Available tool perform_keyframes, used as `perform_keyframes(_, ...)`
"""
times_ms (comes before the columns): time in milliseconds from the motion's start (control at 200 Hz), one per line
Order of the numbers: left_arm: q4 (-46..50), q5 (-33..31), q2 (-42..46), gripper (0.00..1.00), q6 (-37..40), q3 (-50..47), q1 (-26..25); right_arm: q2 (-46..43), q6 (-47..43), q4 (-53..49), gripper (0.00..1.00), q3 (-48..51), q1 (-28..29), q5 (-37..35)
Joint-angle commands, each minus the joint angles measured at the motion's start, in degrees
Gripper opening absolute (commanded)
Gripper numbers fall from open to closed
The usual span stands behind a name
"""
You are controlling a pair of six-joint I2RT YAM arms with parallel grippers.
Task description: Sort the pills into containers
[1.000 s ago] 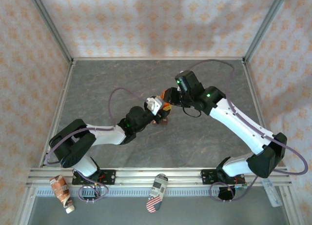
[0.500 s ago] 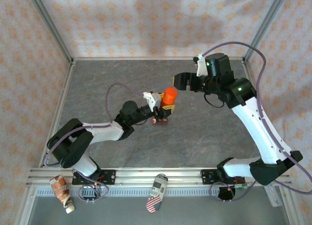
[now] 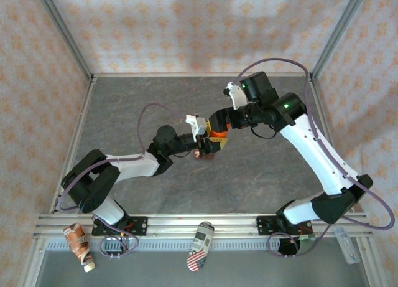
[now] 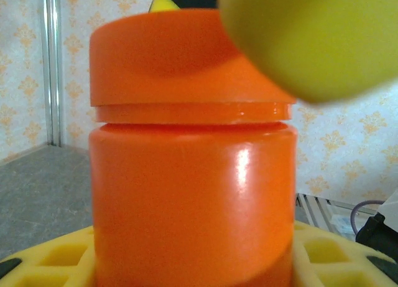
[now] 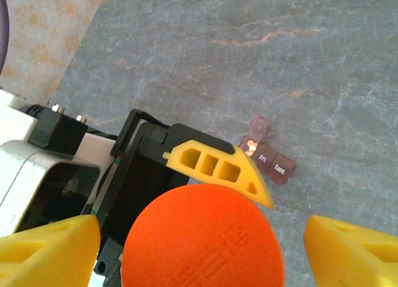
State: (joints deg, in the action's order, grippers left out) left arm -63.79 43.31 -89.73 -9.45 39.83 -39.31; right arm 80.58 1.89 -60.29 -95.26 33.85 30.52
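Right gripper [image 5: 202, 254]: yellow fingers [image 5: 43, 249] spread, flanking orange bottle [image 5: 199, 228] cap, gaps both sides.
Pill box [image 5: 268, 159]: on grey tabletop [image 5: 249, 38], below bottle.

This is a robotics lab test cell: a grey stone-patterned counter [image 3: 155, 94] is boxed in by silver aluminium frame posts [image 3: 66, 33] and pale wall panels printed with orange florets [image 3: 199, 32]. A white-and-black robot arm on the left [image 3: 127, 169] and its twin on the right [image 3: 317, 156] are bolted to a slotted aluminium rail [image 3: 205, 221] at the near edge, and thin purple cables [image 3: 144, 122] loop from them.
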Motion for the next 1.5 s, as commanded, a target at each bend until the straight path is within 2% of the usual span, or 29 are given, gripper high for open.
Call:
perform_keyframes(0,-3.62,1.73,-0.46,0.0,-1.0,2.13,0.37,0.26,-1.17,-1.24,0.83,1.59,0.38,-0.08)
perform_keyframes(145,-3.8,1.43,-0.71,0.0,-1.12,2.26,0.37,0.57,-1.19,-0.97,0.77,3.27,0.87,-0.11)
perform_keyframes(250,-3.83,1.0,-0.84,0.0,-1.0,2.26,0.37,0.99,-1.41,-0.58,0.62,4.18,0.96,-0.07)
perform_keyframes(315,-3.8,0.52,-0.91,0.0,-0.78,2.1,0.37,1.14,-0.94,0.28,0.47,4.59,0.89,-1.33)
perform_keyframes(375,-3.82,-0.29,-0.9,0.0,-0.83,1.72,0.46,1.19,-0.13,1.19,0.43,4.61,0.74,-3.24)
perform_keyframes(500,-4.73,-3.65,-0.55,0.35,-0.05,-0.78,0.53,1.29,2.7,4.24,0.33,4.7,-1.27,-7.33)
perform_keyframes(530,-4.85,-4.36,-0.21,0.56,0.4,-1.57,0.54,1.32,3.62,4.91,0.31,4.89,-2.02,-8.62)
perform_keyframes(576,-4.89,-5.47,0.36,0.8,0.87,-3.01,0.55,1.3,4.84,6.21,0.28,5.44,-3.33,-10.81)
perform_keyframes(596,-4.96,-5.95,0.7,0.95,1.05,-3.7,0.55,1.3,5.49,6.84,0.28,5.87,-3.99,-11.95)
perform_keyframes(611,-5.13,-6.26,0.81,0.99,1.24,-4.16,0.55,1.32,6.01,7.31,0.28,6.15,-4.41,-12.85)
perform_keyframes(776,-5.83,-10.61,3.9,1.0,1.86,-10.21,0.55,1.62,9.17,13.75,0.28,12.03,-7.46,-24.39)
perform_keyframes(981,-3.04,-21.61,9.36,1.0,2.69,-15.04,0.55,3.41,9.07,25.7,0.29,20.79,-8.43,-35.38)
perform_keyframes(1191,2.57,-35.52,16.43,1.0,5.02,-17.14,0.64,8.37,8.21,35.45,0.31,25.68,-9.21,-38.43)
perform_keyframes(1351,14.82,-40.1,23.19,1.0,8.33,-14.91,0.64,12.48,8.66,39.05,0.33,27.9,-9.62,-38.13)
perform_keyframes(1496,18.76,-42.74,27.06,1.0,10.74,-14.64,0.64,14.95,10.99,40.54,0.36,29.9,-10.09,-36.48)
